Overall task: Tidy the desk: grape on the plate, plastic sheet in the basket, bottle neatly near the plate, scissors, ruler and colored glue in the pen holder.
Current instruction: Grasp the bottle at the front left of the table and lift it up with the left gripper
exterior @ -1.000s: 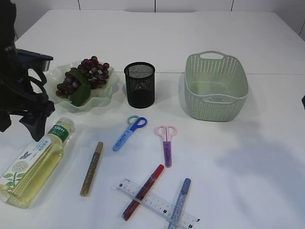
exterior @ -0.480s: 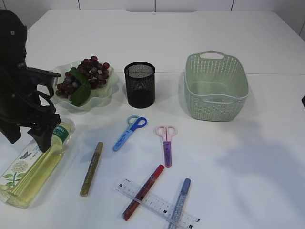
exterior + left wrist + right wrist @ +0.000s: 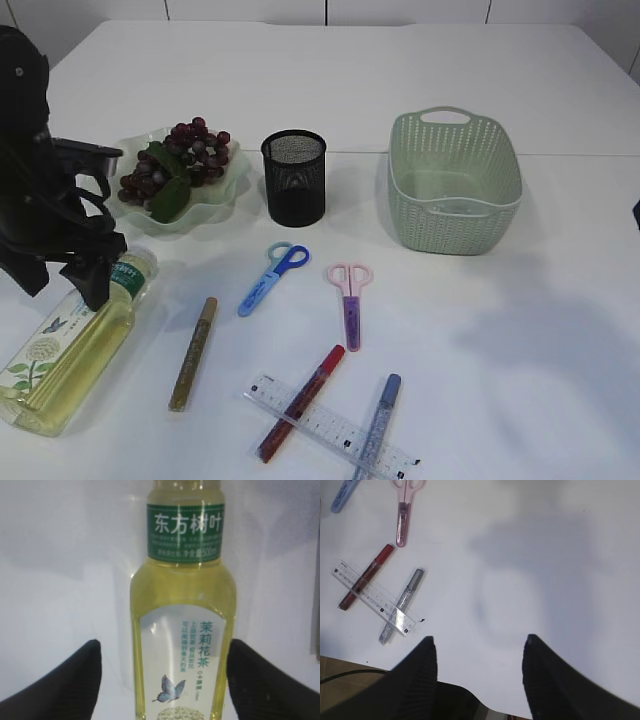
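The left pincer (image 3: 161, 680) stands with its jaws apart, one on either side of the bottle (image 3: 182, 630), with a gap showing between each jaw and the bottle's sides in the wrist view; nothing is clamped yet. The right pincer (image 3: 477, 675) hangs open too, over bare worktop (image 3: 530, 555), holding nothing.

The bottle lies on its side just in front of the plate (image 3: 222, 196), its neck pointing toward the plate. My worry is that a round, smooth body will roll or squirt out if the jaws close off-centre, and a roll toward the plate could knock its rim and spill the grapes (image 3: 185, 150). Liquid inside would shift as it is stood up, so a shallow grip may let it swing or slip.

The bottle is clear plastic, filled with pale yellow tea, with a green band round the neck and a white label bearing a blue butterfly.
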### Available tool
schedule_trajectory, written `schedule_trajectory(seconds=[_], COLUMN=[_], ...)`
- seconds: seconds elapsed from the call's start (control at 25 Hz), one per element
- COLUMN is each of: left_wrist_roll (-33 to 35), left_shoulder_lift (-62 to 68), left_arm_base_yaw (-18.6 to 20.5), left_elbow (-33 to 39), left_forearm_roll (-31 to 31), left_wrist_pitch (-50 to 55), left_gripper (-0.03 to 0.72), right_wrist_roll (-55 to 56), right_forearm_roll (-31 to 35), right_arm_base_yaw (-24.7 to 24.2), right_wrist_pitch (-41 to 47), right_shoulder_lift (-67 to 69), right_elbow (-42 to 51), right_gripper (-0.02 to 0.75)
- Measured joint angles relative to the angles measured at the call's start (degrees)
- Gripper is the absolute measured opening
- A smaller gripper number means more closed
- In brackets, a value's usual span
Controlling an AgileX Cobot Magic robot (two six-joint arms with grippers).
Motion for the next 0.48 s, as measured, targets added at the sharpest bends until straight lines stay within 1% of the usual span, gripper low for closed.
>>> schedule_trajectory(seconds=[0.32,0.48], left_wrist_roll=[0.0,0.01], left_shoulder_lift=[0.0,0.0], left_arm_base_yaw=[0.0,0.0], left_elbow=[0.0,0.0], left_forearm_roll=[-0.22,-0.59], left_wrist_pitch=[-2.15,-3.78], left_gripper=[0.568,0.635], right_wrist_roll=[0.0,0.0], right_forearm_roll=[0.02,0.02], right_arm_base_yaw=[0.0,0.0], right_wrist_pitch=[0.0,0.0], right_shoulder_lift=[0.0,0.0], right_elbow=[0.0,0.0], right_gripper=[0.437,0.438])
